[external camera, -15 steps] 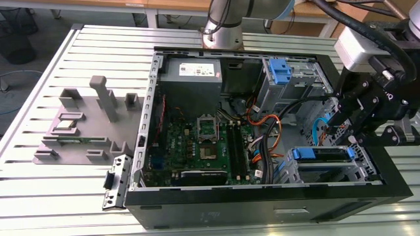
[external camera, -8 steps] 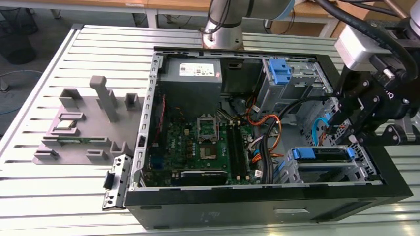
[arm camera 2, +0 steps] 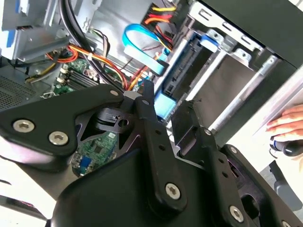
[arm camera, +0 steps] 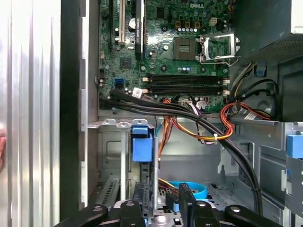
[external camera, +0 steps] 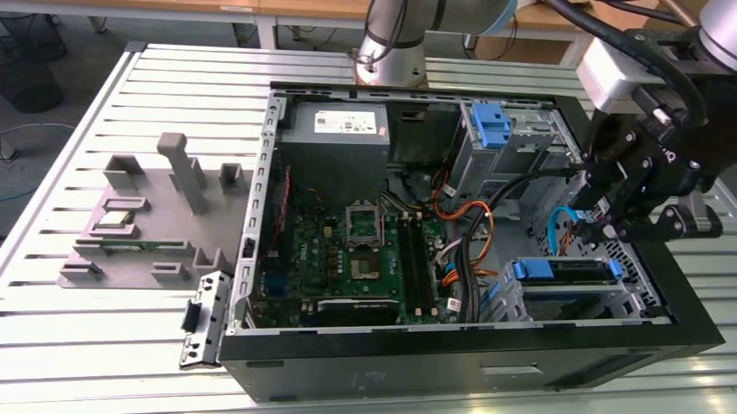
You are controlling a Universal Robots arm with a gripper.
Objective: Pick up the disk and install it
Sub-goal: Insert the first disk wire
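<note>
Notably, the gripper stood parted and empty over the disk seated in its bay. Closing off-centre could have skewed it or snagged nearby cables.

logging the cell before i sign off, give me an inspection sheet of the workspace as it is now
surface: slotted metal table, with the open computer case lying on it
job's things: disk with blue rails sits in the drive cage at the exterior view's right
clutter: grey fixture tray at the exterior view's left; grey power supply and blue bracket inside the case
grippers: gripper low over the drive cage, close to the disk
cables: wire bundle of orange, red and black across the motherboard; light blue cable looped beside the gripper
surroundings: person's hand beyond the case wall
</note>
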